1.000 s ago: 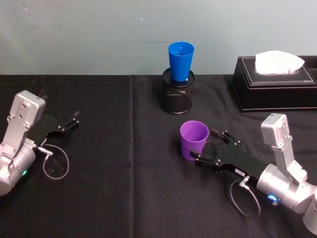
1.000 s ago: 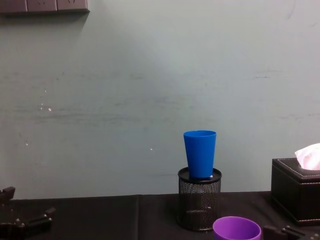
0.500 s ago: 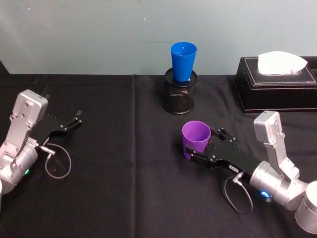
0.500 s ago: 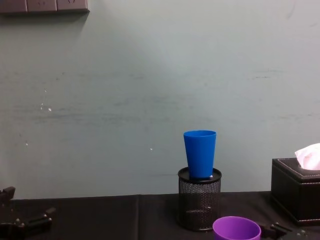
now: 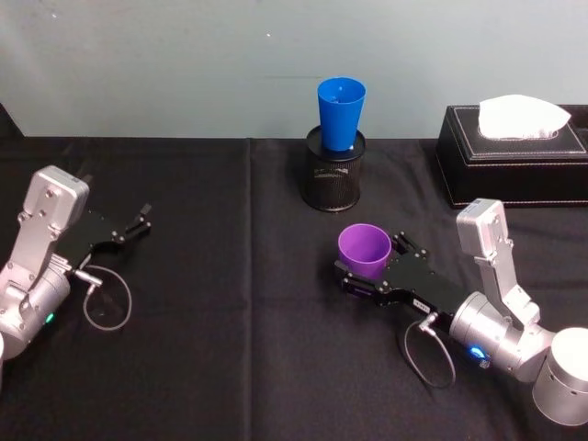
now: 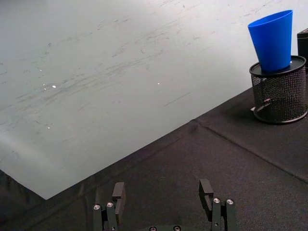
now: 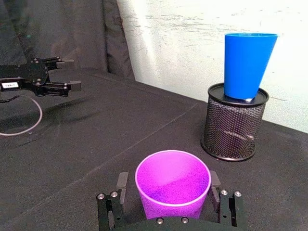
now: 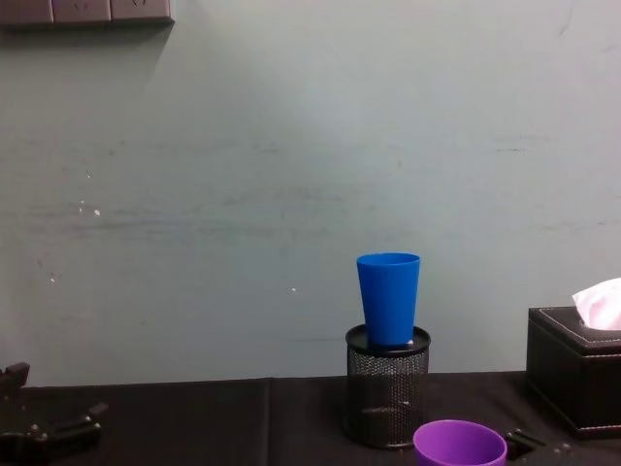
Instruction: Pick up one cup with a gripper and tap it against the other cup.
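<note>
The purple cup [image 5: 365, 254] stands upright on the black cloth, right of centre. My right gripper [image 5: 371, 261] reaches in from the right and is open, one finger on each side of the cup's lower wall [image 7: 173, 185]. The fingers [image 7: 121, 182] sit close to the wall. The blue cup [image 5: 341, 112] stands upright on the flat top of an upturned black mesh pen holder [image 5: 331, 179] at the back centre. From the chest, the blue cup [image 8: 388, 296] rises well above the purple cup's rim [image 8: 460, 443]. My left gripper [image 5: 136, 224] rests open at the far left.
A black tissue box [image 5: 511, 156] with white tissue stands at the back right. A pale wall [image 8: 291, 175] runs close behind the table. The left gripper [image 6: 161, 193] has bare black cloth in front of it.
My right gripper has slid forward and left, so its fingers now flank the purple cup more deeply. Both cups stay in place. The left arm has not moved.
</note>
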`<action>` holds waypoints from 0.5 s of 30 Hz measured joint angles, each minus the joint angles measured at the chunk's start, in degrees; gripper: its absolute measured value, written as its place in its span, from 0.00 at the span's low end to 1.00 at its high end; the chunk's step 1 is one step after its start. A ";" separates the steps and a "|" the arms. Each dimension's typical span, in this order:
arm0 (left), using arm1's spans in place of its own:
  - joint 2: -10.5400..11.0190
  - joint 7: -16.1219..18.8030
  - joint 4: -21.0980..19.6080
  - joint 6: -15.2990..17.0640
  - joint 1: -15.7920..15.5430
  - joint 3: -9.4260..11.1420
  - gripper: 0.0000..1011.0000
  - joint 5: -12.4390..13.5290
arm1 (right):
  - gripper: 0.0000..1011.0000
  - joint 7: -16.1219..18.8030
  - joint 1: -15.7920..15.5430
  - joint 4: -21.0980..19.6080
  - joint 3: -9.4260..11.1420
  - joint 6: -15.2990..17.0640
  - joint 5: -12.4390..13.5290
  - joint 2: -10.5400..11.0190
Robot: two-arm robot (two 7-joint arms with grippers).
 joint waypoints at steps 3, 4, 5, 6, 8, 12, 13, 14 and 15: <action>0.00 0.00 0.00 0.00 0.00 0.00 0.99 0.00 | 0.99 0.00 -0.01 -0.01 0.01 -0.01 0.07 0.09; 0.00 0.00 0.00 0.00 0.00 0.00 0.99 0.00 | 0.99 0.01 -0.02 -0.02 0.00 -0.02 0.09 0.11; 0.00 0.00 0.00 0.00 0.00 0.00 0.99 0.00 | 0.99 0.01 -0.02 -0.03 0.00 -0.02 0.10 0.12; 0.00 0.00 0.00 0.00 0.00 0.00 0.99 0.00 | 0.99 0.01 -0.04 -0.05 0.00 -0.04 0.12 0.15; 0.00 0.00 0.00 0.00 0.00 0.00 0.99 0.00 | 0.99 0.02 -0.06 -0.07 -0.01 -0.06 0.15 0.18; 0.00 0.00 0.00 0.00 0.00 0.00 0.99 0.00 | 0.98 0.03 -0.10 -0.13 -0.02 -0.09 0.24 0.26; 0.00 0.00 0.00 0.00 0.00 0.00 0.99 0.00 | 0.97 0.03 -0.10 -0.13 -0.02 -0.09 0.24 0.26; 0.00 0.00 0.00 0.00 0.00 0.00 0.99 0.00 | 0.94 0.03 -0.11 -0.15 -0.02 -0.11 0.27 0.28; 0.00 0.00 0.00 0.00 0.00 0.00 0.99 0.00 | 0.92 0.03 -0.11 -0.16 -0.02 -0.12 0.29 0.29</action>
